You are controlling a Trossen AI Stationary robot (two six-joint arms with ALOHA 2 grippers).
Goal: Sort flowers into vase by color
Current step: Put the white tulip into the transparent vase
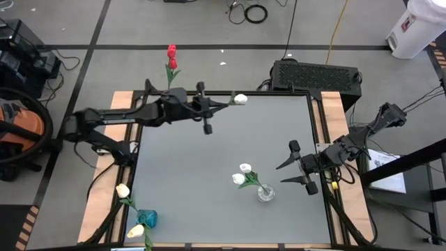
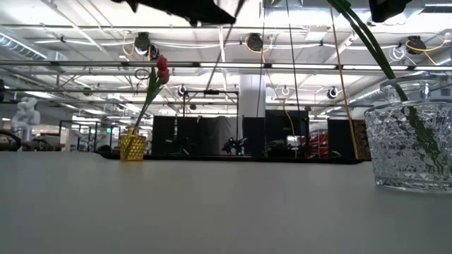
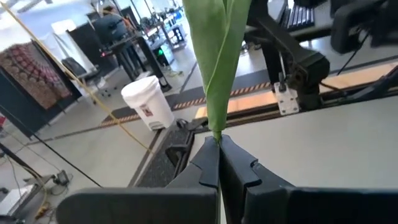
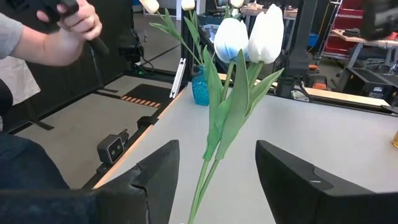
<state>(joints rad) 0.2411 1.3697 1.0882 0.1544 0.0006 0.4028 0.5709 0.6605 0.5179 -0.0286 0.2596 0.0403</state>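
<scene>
At the far left of the overhead frame, down in the lower left corner, I see a blue vase [image 1: 147,218] at the table [image 1: 209,181] edge with two cream-yellow tulips [image 1: 123,190]. Upper left, past the table's top edge, a small yellow vase [image 2: 131,146] carries the red tulips [image 1: 171,54]. My left gripper [image 1: 208,106] sits just right of them, near the top centre of the overhead frame. Its fingers [image 3: 242,174] are pinched tight on the green stem of a white tulip [image 1: 240,99], whose head points right along the top table edge. Moving right, lower centre, the clear glass vase [image 1: 265,193] has two white tulips [image 1: 242,173] leaning up and left. Immediately right of that vase, my right gripper [image 1: 303,171] hovers with its fingers [image 4: 155,171] spread wide and nothing between them. In the right wrist picture, upper left, a person's hand [image 4: 81,25] grips a dark object.
</scene>
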